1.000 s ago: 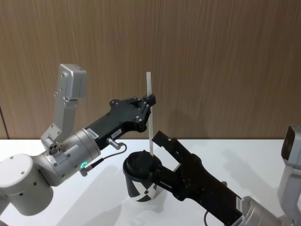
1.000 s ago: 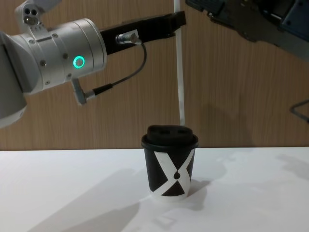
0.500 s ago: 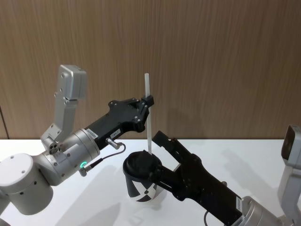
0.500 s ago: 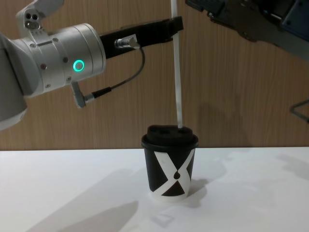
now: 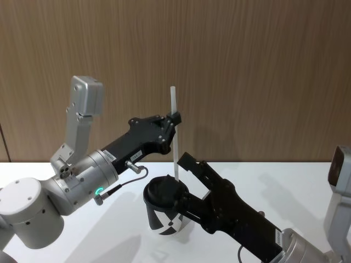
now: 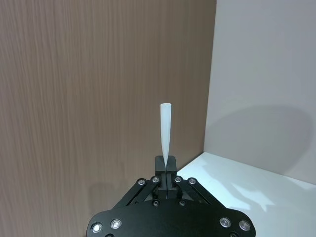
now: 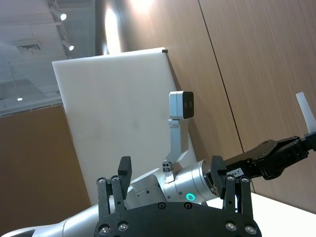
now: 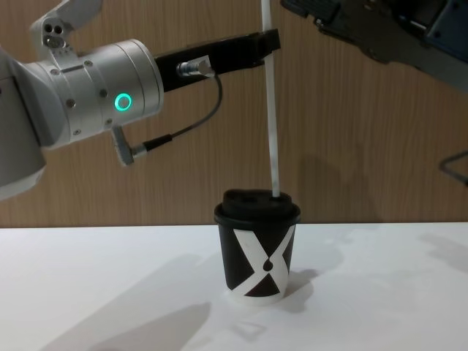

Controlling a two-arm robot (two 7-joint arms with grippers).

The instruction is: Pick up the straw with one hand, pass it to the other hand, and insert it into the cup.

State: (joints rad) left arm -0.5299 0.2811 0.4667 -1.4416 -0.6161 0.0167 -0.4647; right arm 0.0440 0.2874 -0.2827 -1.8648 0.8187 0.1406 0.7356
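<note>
Straw (image 8: 272, 110), top cut off, tip at cup lid (image 8: 257, 202)

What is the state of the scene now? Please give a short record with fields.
straw: upright, lower tip at the lid of the cup
cup: standing on the white table, lid on
left gripper: shut on the straw, above the cup
right gripper: open, holding nothing, beside the cup
stage: handover done, straw not yet pushed in deep
</note>
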